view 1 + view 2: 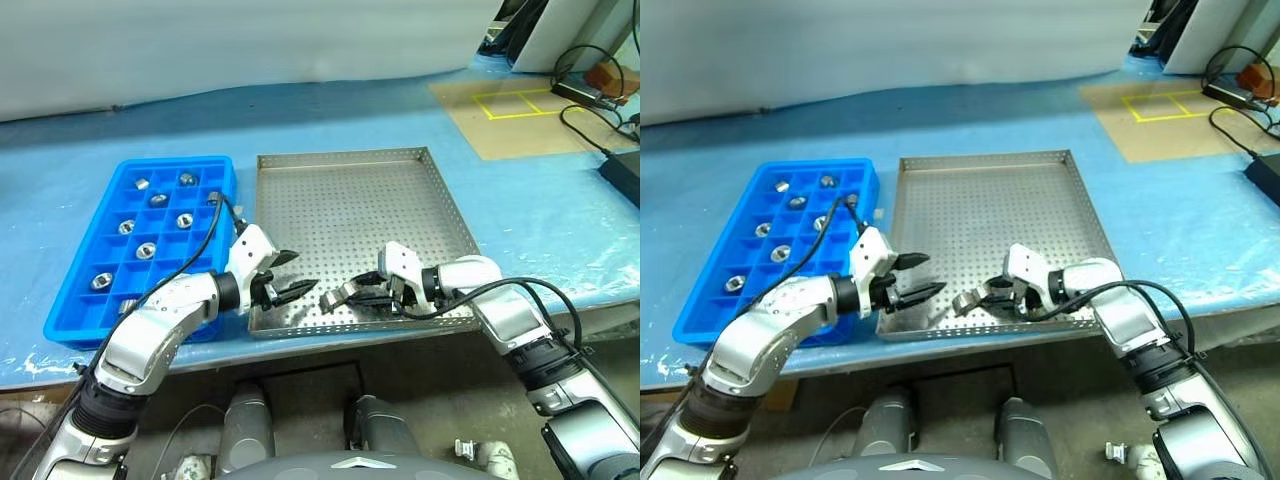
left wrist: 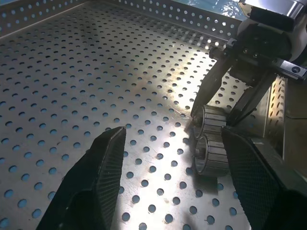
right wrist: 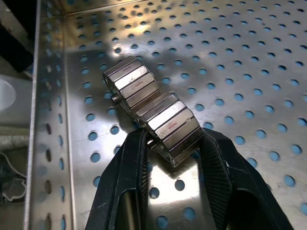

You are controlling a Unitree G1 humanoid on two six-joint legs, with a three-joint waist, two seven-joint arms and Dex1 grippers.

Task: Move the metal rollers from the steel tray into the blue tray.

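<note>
Left gripper [image 1: 290,275] hangs partly open and empty over the near-left corner of the perforated square steel tray [image 1: 350,190].
Bright blue compartmented plastic tray [image 1: 75,305] on its left already holds several rollers. Right gripper [image 3: 168,143] pinches one of two touching shiny ribbed metal rollers [image 3: 148,110]; I'd lift straight up and the neighbour comes along, clinging to it.

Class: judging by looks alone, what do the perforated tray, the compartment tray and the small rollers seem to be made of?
Steel tray: likely sheet metal, dull silver, punched holes, reflective glare.
Blue tray: probably moulded plastic, uniform bright blue.
Metal rollers: apparently polished metal, mirror-like facets.
</note>
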